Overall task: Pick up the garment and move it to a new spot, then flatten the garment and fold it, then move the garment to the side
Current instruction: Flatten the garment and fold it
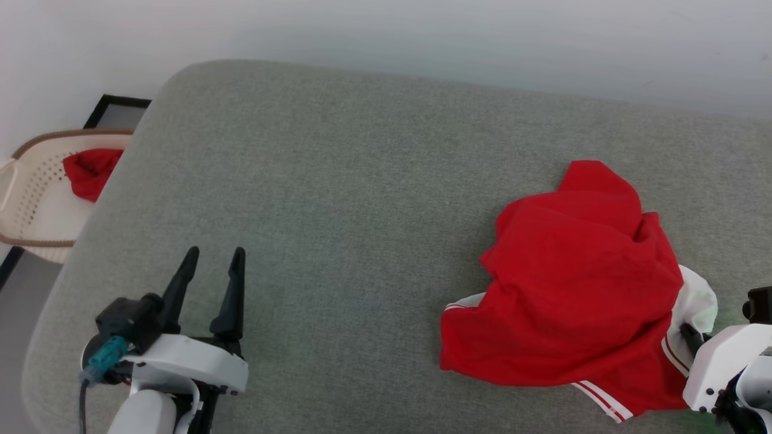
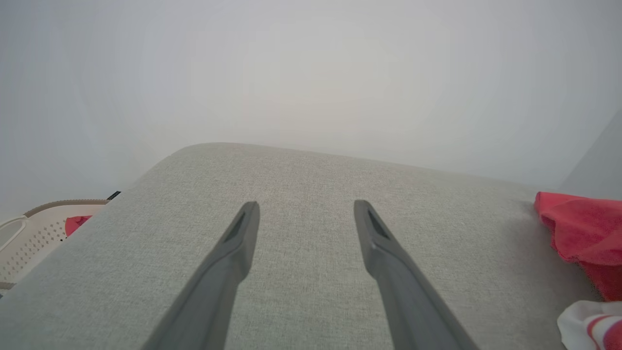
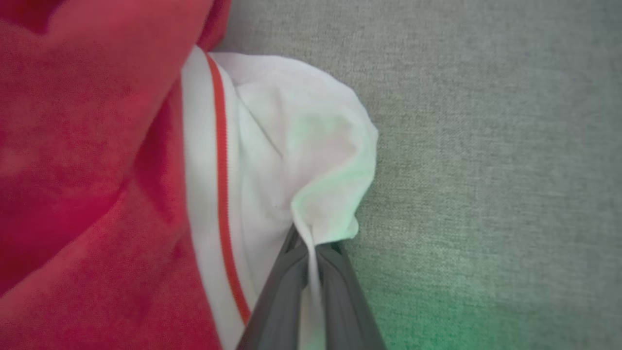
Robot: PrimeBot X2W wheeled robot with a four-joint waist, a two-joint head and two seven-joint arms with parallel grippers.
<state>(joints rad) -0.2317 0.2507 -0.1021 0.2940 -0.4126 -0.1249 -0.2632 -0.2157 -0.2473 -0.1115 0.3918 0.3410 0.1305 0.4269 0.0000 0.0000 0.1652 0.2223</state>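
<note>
Barely begun: the right gripper pinches the crumpled garment by a sleeve, the left gripper gapes empty; moving, flattening, folding remain.

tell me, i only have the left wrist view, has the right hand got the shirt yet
Observer: yes, the right hand is shut on a fold of the white sleeve of the garment.
Operator: is it lying flat
Observer: no, head view shows it crumpled in a heap on the right side of the grey cushion.
Operator: is that red in the basket part of it
Observer: no, that is a separate red scrap inside the basket, off the cushion's left edge and apart from the garment.
</note>
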